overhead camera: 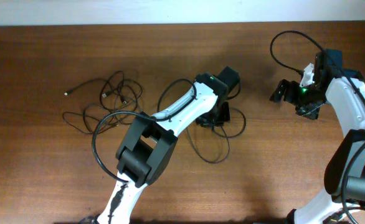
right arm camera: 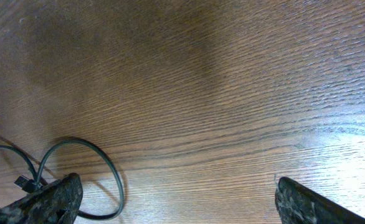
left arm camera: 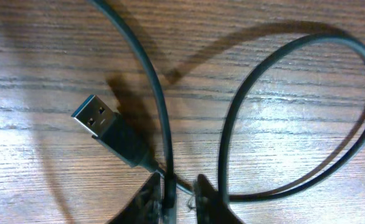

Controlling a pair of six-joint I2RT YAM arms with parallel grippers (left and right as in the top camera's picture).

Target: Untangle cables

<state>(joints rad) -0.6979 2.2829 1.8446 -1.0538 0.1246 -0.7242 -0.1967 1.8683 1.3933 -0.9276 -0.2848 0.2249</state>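
Cables (overhead camera: pixel 117 94) are lying bunched left of the left hand (left arm camera: pixel 179 196), itself clamping one cord (left arm camera: pixel 161 124); right hand (right arm camera: pixel 173 199) is hovering, fingers spread, well apart.

Overhead: fixed, looking straight down, whole table (overhead camera: pixel 33 62) in frame. Left wrist: close above the wood, over the cable (left arm camera: pixel 164 112) also seen overhead. Right wrist: low, near, slanting across the same tabletop

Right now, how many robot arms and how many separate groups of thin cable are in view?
Robot arms: 2 (left arm, right arm)
Thin cable groups: 2 (tangled bunch, loose cable)
Total: 4
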